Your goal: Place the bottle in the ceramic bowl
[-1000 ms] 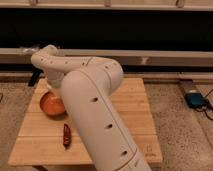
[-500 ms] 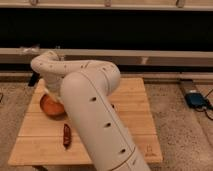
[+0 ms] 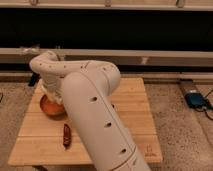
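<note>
No readable writing, brand or label on anything in view.

Landmark: ceramic bowl (image 3: 50, 107), orange-red inside, sitting on the left part of the wooden table (image 3: 135, 107). Only its left and front portion shows; the rest is covered by the arm.

Arm (image 3: 95, 115): big white link with small dark holes rises from the bottom edge, elbows over right of the bowl, then the forearm runs left and bends down directly over the bowl.

Gripper (image 3: 51, 91): at the bowl's back edge, just above the rim, hidden under the wrist housing. Can't tell whether it's apart, together, or clamped on something.

Bottle: not visible. Can't tell where it is, which way it points, or how its long axis lies.

Other items relative to the bowl:
- Dark red elongated object (image 3: 66, 136) on the table in front of the bowl, slightly right, clear of it. Long axis runs roughly toward/away from the camera.
- Blue device (image 3: 195, 99) on the floor far right of the bowl, off the table.
- Pale rail (image 3: 150, 53) runs along the dark wall behind the bowl.
</note>
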Controlling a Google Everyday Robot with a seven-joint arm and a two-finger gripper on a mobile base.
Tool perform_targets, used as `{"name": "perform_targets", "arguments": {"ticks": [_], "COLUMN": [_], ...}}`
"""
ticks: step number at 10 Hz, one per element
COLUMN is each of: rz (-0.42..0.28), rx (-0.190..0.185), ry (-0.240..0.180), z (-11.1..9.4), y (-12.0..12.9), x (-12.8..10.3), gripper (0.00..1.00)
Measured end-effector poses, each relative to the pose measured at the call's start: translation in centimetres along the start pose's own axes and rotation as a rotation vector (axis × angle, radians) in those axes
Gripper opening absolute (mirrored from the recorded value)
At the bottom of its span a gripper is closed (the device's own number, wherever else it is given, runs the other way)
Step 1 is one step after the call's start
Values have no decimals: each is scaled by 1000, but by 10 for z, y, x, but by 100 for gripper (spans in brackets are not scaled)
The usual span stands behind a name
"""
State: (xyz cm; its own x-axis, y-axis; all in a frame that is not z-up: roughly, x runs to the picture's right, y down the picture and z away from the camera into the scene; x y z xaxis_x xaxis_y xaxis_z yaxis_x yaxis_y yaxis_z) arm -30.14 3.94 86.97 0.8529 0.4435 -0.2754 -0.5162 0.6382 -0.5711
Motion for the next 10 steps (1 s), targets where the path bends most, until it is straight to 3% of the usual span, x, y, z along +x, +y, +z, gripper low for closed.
{"name": "perform_targets", "arguments": {"ticks": [3, 6, 10], "rz": [15, 71, 72], "rx": [39, 99, 99], "ry": [-18, -24, -20], "z": [-5, -32, -32], "y": [-9, -35, -34], "x": [-4, 11, 12], "gripper": [80, 80, 80]}}
